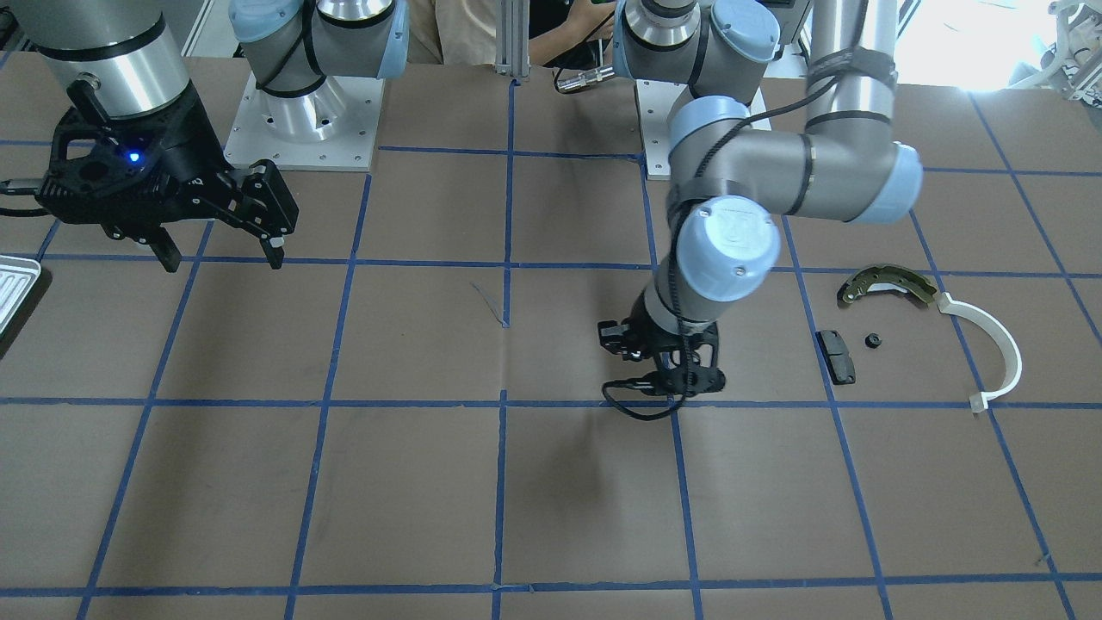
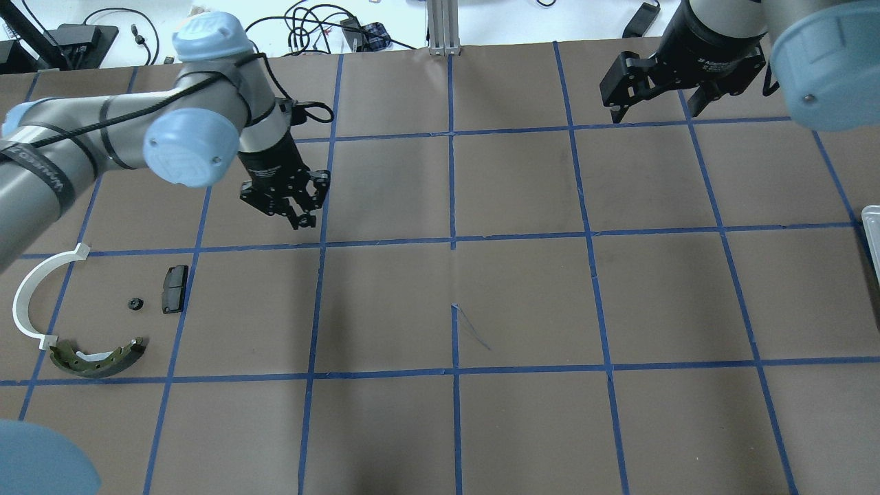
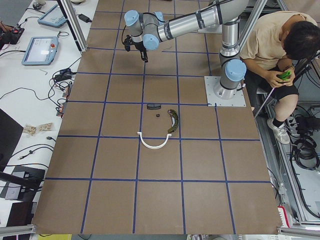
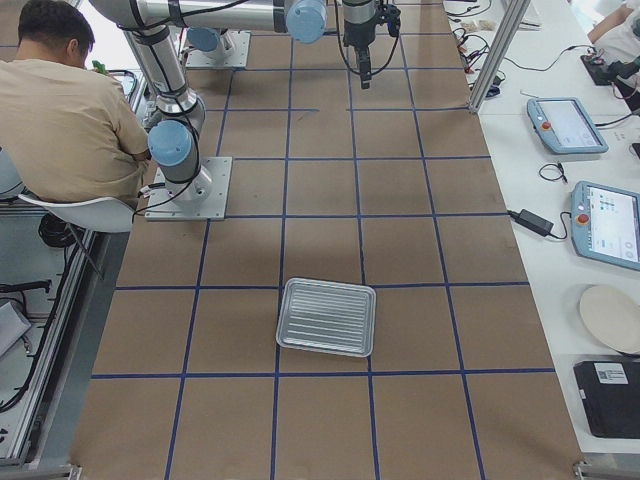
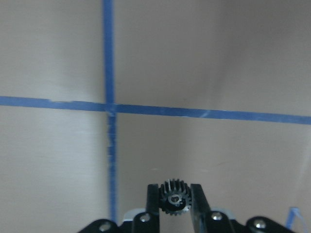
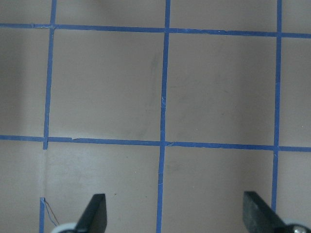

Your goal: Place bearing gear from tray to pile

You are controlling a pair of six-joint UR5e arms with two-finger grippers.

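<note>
L gripper (image 2: 301, 218) pinches gear (image 5: 173, 198) by its teeth only, well short of pile (image 2: 96, 363), so a jolt could roll it loose; R gripper (image 1: 222, 255) wide, empty.

**Brown table, blue grid, black tooling**

The table (image 2: 522, 302) is flat brown, crossed by blue tape lines (image 2: 454, 240) that form a square grid. The left arm (image 2: 82, 137) and right arm (image 1: 112, 60) are silver-grey with pale blue joint caps. The left gripper (image 2: 299, 220) and right gripper (image 1: 224, 254) are black, and a small blue light (image 1: 133, 157) glows on the right one. The bearing gear (image 5: 173, 197) is dark grey-black with a pale ring at its centre. The brake shoe (image 2: 100, 357) is olive and the arc (image 2: 34, 295) is white. The pad (image 2: 174, 289) and the small round part (image 2: 135, 303) are black. The tray (image 4: 326, 317) is pale silver-white, patterned with parallel ribs.
</note>
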